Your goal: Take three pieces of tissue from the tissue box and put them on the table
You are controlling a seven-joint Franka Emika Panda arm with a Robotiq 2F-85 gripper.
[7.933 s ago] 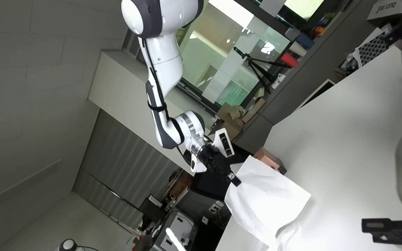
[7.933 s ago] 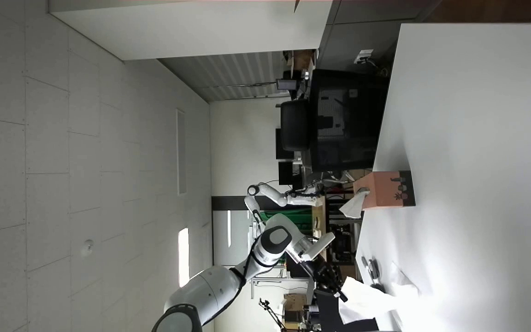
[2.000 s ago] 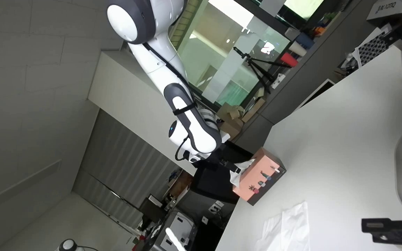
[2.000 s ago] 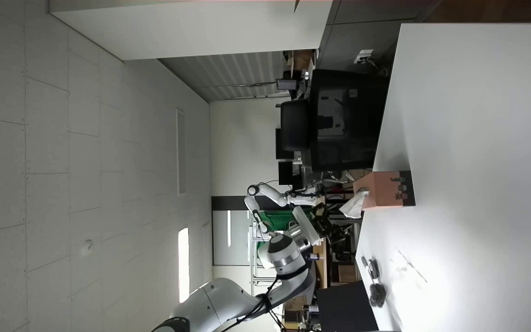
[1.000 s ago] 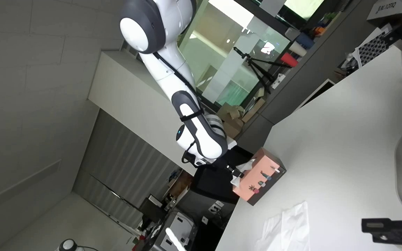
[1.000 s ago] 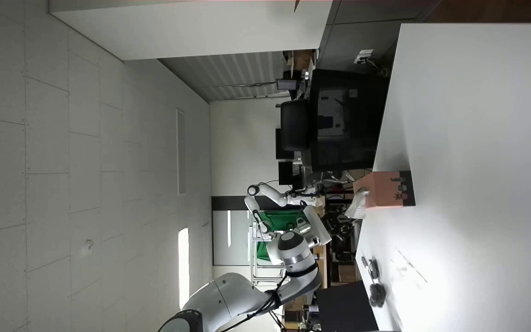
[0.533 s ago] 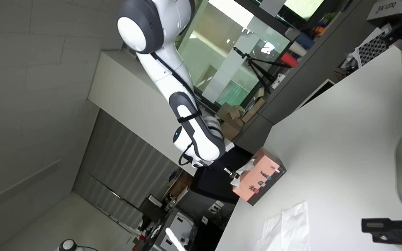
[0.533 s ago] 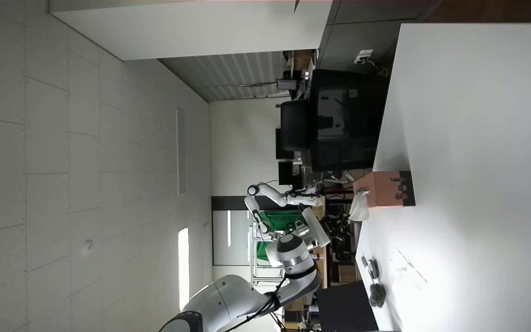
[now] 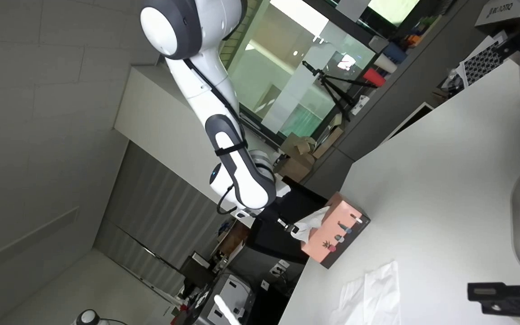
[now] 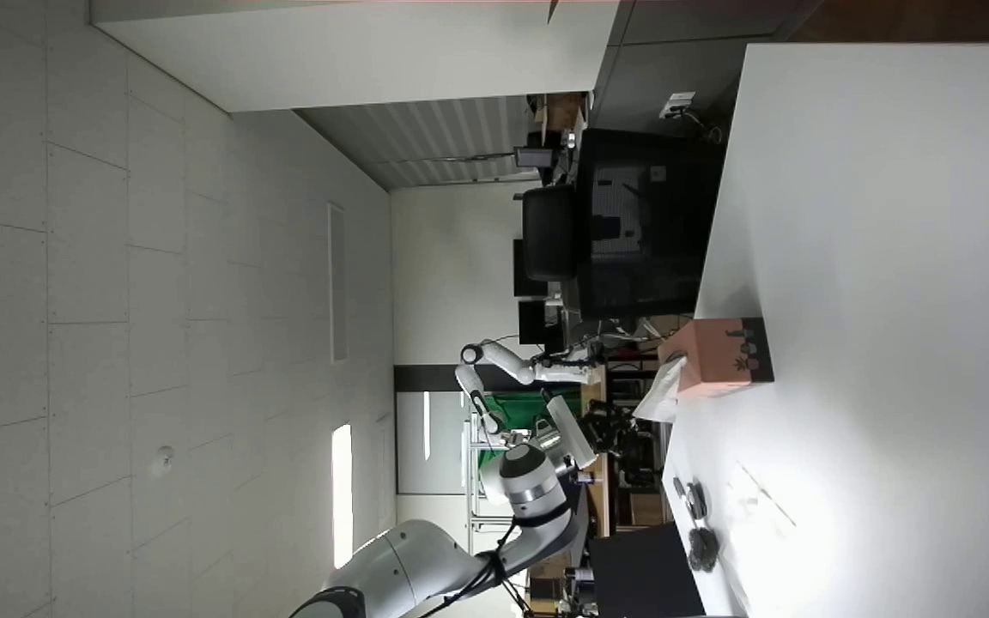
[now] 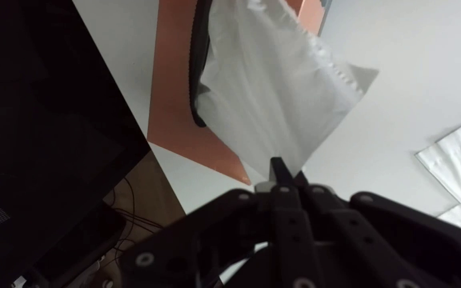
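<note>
The black gripper (image 11: 289,169) is pinching the narrow end of a white tissue (image 11: 272,86), and its fingers are pressing close together. The tissue is reaching from the fingertips back to the pink tissue box (image 9: 336,223), spreading wider and coming out of the dark slot (image 11: 198,68). In an exterior view, the box's long side is slanting from low left to high right. More tissues (image 9: 375,293) are lying on the white table (image 9: 449,189) near the box.
</note>
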